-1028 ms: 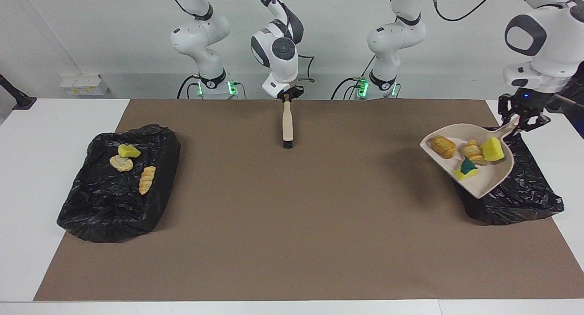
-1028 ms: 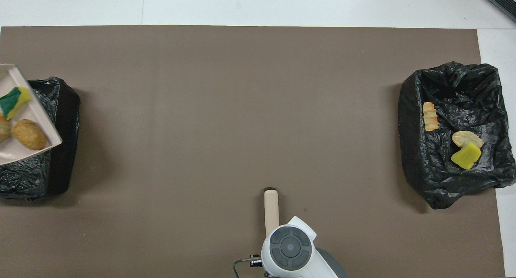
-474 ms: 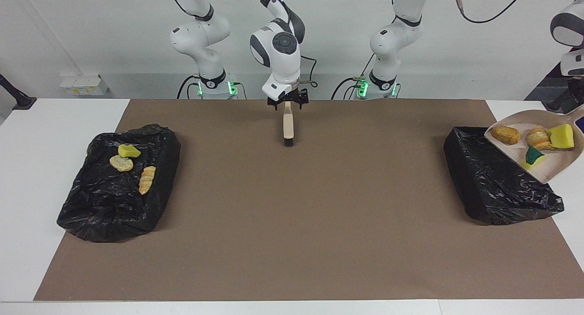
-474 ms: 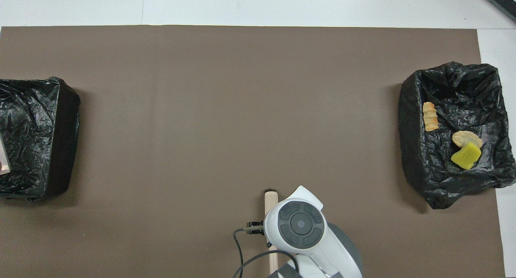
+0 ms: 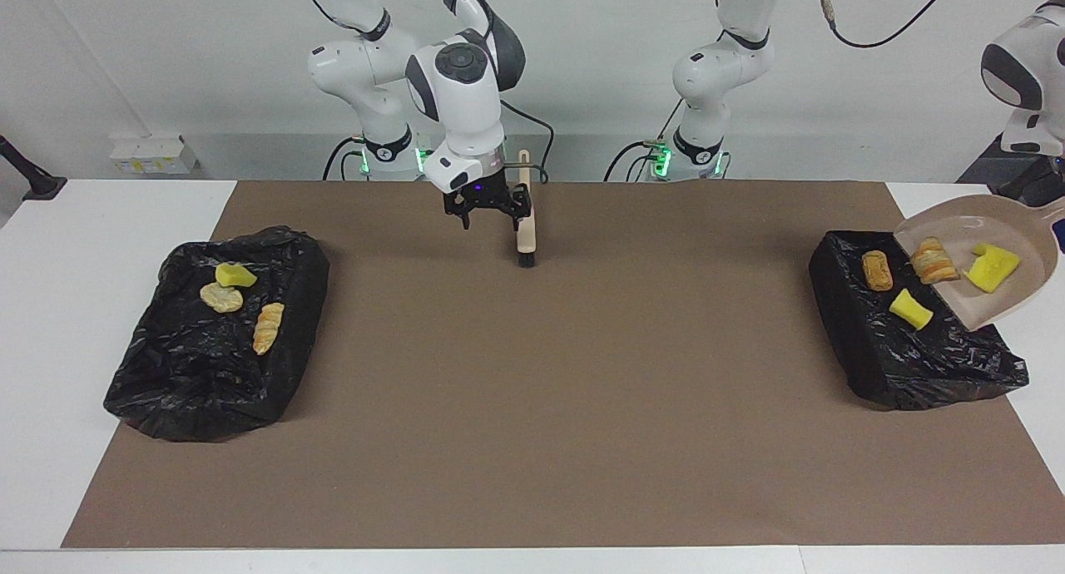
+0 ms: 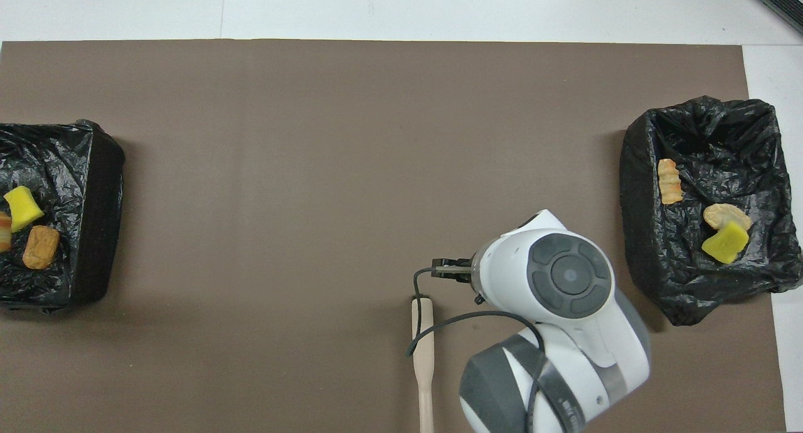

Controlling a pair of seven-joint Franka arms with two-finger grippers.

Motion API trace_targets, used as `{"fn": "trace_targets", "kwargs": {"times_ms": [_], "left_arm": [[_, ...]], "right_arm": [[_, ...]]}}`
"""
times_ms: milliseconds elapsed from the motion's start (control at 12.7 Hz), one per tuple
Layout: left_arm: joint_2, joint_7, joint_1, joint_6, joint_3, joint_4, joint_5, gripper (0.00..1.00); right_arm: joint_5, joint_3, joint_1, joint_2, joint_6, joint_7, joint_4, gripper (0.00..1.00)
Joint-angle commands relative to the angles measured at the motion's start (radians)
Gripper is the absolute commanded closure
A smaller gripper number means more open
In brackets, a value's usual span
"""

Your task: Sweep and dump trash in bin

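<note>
Dustpan: tilted over the bin so trash slides out; handle grip out of view, left jaws partly open.
Right gripper: jaws apart, beside released brush.

One camera sits high across the counter, facing the robots. The other looks steeply down from above their end. Both share the brown mat, the brush and both bins.
</note>
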Motion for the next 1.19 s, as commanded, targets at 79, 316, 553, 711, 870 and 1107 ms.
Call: {"fn": "trace_targets", "kwargs": {"times_ms": [79,316,553,711,870,1107], "left_arm": [[-0.037,-0.071,-0.061,-0.080,0.007,0.000,0.139,1.00],[-0.077,-0.073,-0.100,-0.147,0.004,0.003,0.184,1.00],[-0.132,-0.091,-0.140,-0.223,-0.007,-0.005,0.125,1.00],[-0.135,-0.154,-0.169,-0.282,-0.007,-0.005,-0.048,1.00],[-0.135,-0.217,-0.172,-0.299,-0.007,-0.014,-0.220,1.00],[-0.135,-0.534,-0.270,-0.329,-0.009,-0.059,-0.391,1.00]], "right_arm": [[-0.064,0.002,-0.144,0.011,-0.056,-0.091,0.121,0.00],[-0.061,-0.036,-0.253,0.007,-0.179,-0.252,0.244,0.00],[-0.058,-0.143,-0.253,-0.005,-0.255,-0.309,0.324,0.00],[-0.055,-0.174,-0.253,-0.035,-0.264,-0.320,0.327,0.00],[-0.061,-0.196,-0.253,-0.049,-0.342,-0.341,0.382,0.00],[-0.044,-0.268,-0.255,-0.046,-0.509,-0.517,0.491,0.00]]}}
